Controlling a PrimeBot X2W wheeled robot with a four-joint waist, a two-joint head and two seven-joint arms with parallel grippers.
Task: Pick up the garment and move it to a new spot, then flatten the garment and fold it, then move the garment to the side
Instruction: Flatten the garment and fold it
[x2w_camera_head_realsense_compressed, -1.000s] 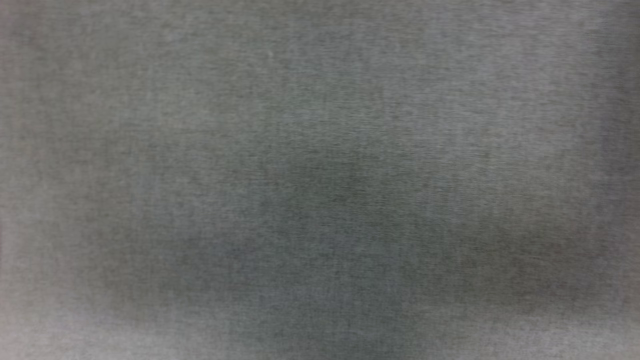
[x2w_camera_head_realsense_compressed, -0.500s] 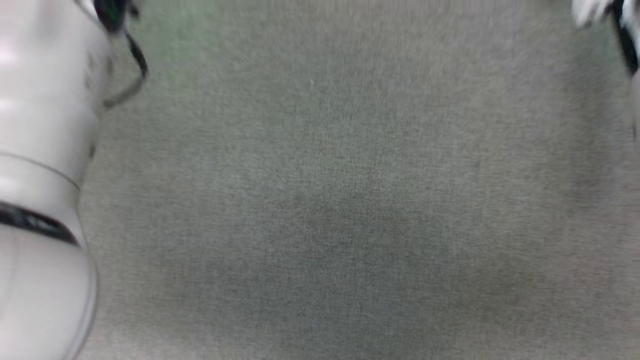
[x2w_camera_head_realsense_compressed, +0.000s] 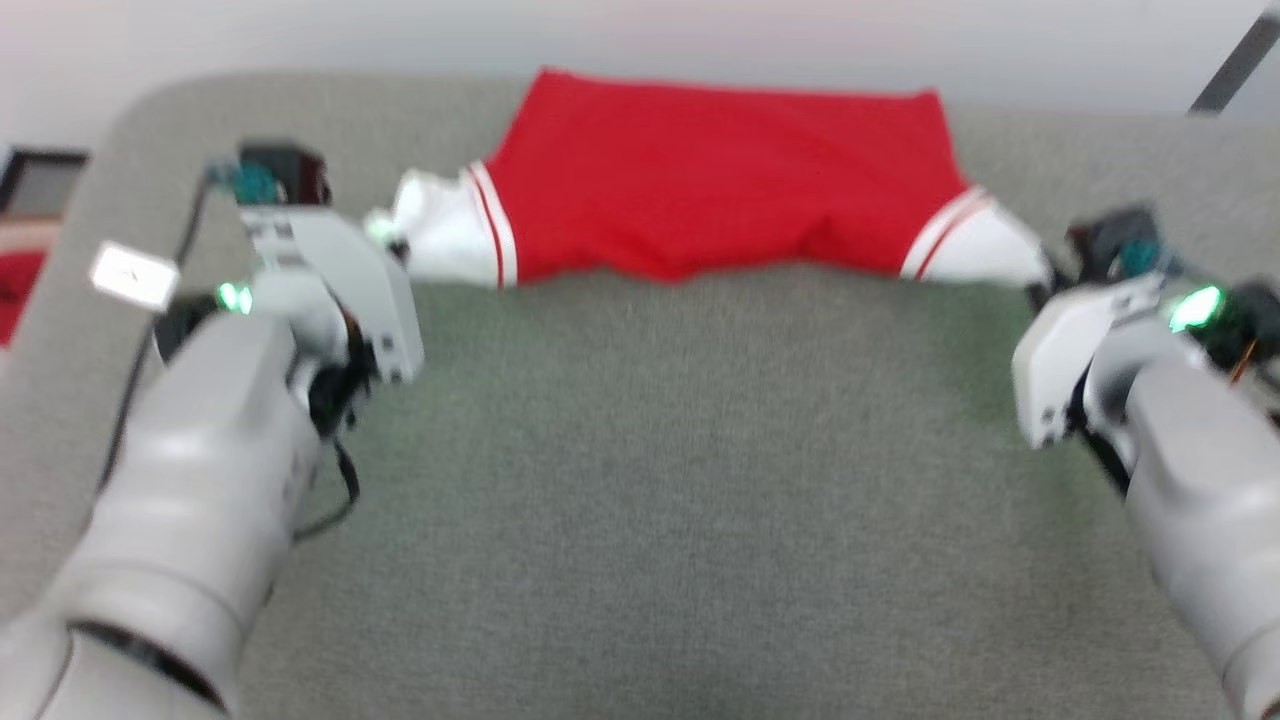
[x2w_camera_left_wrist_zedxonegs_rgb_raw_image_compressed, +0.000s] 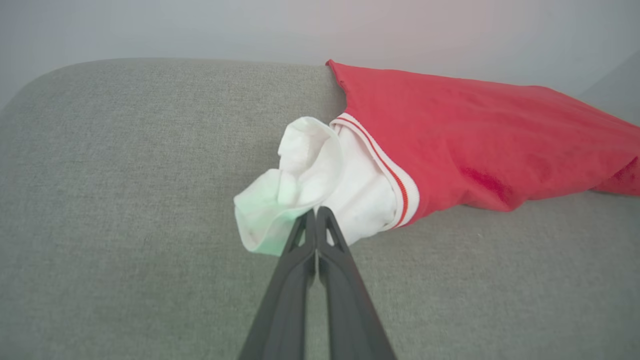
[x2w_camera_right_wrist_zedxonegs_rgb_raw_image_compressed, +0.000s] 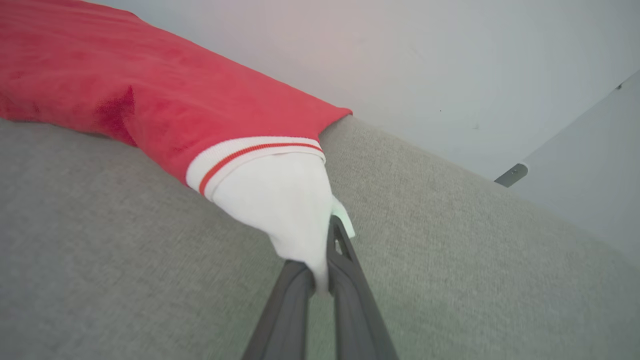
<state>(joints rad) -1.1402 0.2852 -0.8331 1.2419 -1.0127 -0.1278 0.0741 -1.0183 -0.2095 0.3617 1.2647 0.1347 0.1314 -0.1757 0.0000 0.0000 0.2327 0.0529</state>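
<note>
The camera has tipped up: before just grey table (x2w_camera_head_realsense_compressed: 640, 480), now the shirt (x2w_camera_head_realsense_compressed: 720, 170) too. The left end effector (x2w_camera_left_wrist_zedxonegs_rgb_raw_image_compressed: 316, 212) and right end effector (x2w_camera_right_wrist_zedxonegs_rgb_raw_image_compressed: 325, 245) each clamp one end, ready to stretch it.

Grey surface (x2w_camera_head_realsense_compressed: 680, 480) open; garment (x2w_camera_head_realsense_compressed: 720, 170) spans far edge.

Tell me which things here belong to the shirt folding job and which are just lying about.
Part of the job:
the garment, a white sleeve pinched in the left tool and the other in the right tool
grey surface under it

Lying about:
red scrap past the surface's left edge
dark frame near it
dark bar, far right
</note>
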